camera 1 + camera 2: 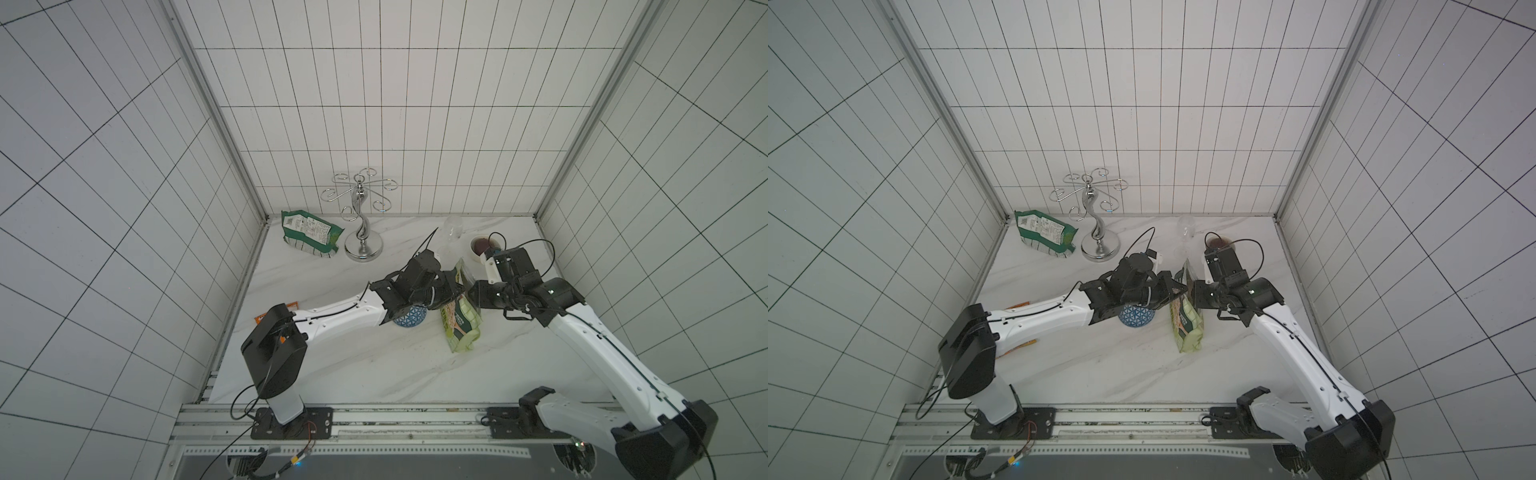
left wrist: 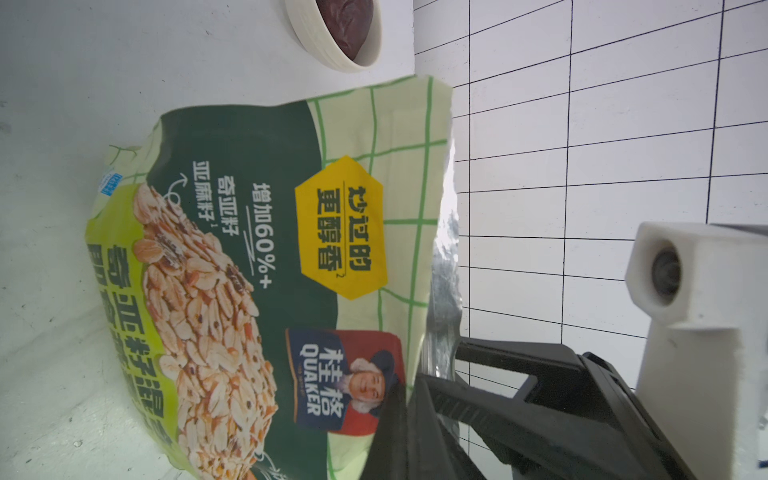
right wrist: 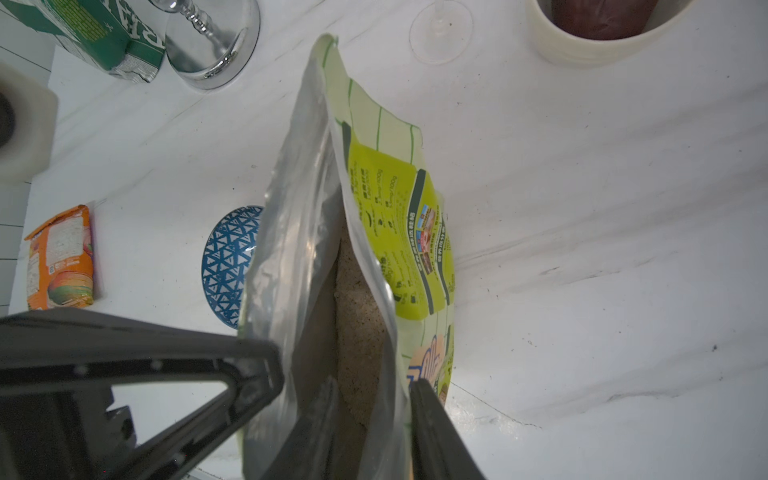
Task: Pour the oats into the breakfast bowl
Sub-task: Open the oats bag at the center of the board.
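Pinches pouch (image 2: 249, 249) rim tight with left gripper (image 2: 409, 390); straddles opposite wall with right gripper (image 3: 372, 386), jaws part-open, seemingly loose.

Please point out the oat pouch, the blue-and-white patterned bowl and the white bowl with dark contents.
oat pouch (image 2: 249, 145): left wrist view, dark green front panel.
patterned bowl (image 3: 226, 262): right wrist view, triangle-patterned surface.
white bowl (image 2: 309, 39): left wrist view, outer wall.
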### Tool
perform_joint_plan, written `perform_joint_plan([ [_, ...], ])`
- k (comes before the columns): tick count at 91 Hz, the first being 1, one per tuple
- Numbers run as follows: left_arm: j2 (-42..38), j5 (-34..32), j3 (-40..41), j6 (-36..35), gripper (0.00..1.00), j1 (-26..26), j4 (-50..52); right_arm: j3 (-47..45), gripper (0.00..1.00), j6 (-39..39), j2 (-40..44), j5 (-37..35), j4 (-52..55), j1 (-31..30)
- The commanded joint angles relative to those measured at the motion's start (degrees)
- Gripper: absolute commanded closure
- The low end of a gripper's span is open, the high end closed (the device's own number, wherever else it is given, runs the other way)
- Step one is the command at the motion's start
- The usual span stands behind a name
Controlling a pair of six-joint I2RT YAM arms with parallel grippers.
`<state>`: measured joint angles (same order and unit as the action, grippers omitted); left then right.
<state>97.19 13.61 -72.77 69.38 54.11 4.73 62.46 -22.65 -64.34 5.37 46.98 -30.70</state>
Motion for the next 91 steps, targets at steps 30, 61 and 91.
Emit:
perform_joint_plan([
  [30, 0.6, 0.0, -10.1, -4.5, 1.00, -1.0, 9.0, 4.6, 1.00, 2.9, -5.1, -15.6, 2.7, 0.2],
  [61, 4.7, -2.3, -19.5, -11.3, 1.00, -3.8, 19.1, 10.8, 1.00, 5.2, -9.5, -22.5, -1.7, 3.0],
  [91, 7.5, -3.8, -22.1, -14.0, 1.00, -5.5, 22.2, 8.4, 1.00, 4.2, -11.3, -13.5, -9.3, 8.8],
])
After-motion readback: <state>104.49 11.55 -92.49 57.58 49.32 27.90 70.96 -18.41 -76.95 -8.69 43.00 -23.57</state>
